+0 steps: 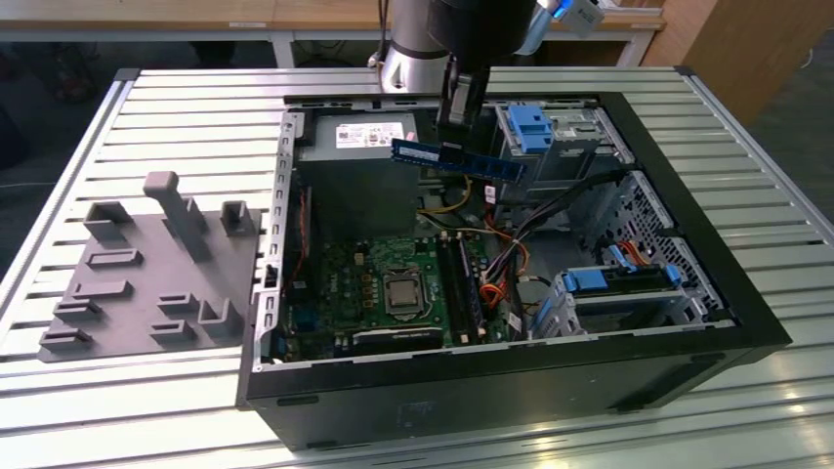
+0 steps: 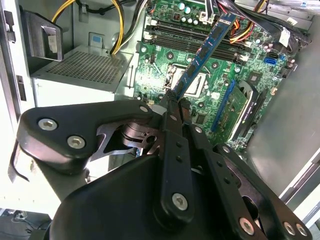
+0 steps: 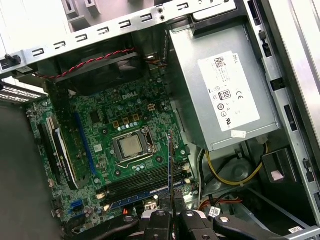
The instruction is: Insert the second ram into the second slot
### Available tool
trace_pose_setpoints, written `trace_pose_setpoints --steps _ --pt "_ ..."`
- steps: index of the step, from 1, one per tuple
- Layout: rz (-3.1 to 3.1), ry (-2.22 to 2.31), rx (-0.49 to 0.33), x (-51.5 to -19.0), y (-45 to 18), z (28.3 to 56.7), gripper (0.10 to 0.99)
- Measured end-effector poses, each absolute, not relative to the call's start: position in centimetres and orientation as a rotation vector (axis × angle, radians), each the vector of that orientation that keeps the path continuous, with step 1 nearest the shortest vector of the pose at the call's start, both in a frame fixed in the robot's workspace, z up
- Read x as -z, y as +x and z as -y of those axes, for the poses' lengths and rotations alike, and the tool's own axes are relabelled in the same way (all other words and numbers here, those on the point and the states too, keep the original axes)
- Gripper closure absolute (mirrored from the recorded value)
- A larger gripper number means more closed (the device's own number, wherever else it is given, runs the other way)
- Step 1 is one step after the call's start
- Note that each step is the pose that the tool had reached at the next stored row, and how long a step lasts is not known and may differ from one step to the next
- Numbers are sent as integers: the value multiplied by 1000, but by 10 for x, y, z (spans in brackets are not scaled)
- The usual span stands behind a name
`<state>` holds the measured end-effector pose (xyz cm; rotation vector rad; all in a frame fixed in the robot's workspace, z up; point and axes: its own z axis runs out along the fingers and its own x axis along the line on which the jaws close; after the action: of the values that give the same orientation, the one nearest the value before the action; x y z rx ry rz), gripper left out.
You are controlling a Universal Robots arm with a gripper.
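The gripper (image 2: 173,100) clamps the middle of the second ram (image 2: 206,50) (aloft over the computer case (image 1: 521,396)).

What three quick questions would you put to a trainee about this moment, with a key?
1. Multiple choice: the gripper is shut on which thing? A) a bright-blue drive-bay clip; B) the second ram; C) a yellow cable.
2. True or false: the second ram is already seated in a slot.
3. Fill in: in the exterior view, the grey fixture plate lies on the exterior view's ____ of the computer case.

Key: 1. B. 2. False: it is held in the air above the motherboard, clear of it. 3. left.
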<state>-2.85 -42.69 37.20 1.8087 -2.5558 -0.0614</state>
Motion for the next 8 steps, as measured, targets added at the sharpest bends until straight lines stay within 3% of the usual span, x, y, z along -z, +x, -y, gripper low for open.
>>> trace_pose_setpoints --steps 8 --pt "2564 1798 61 -372 -29 427 953"
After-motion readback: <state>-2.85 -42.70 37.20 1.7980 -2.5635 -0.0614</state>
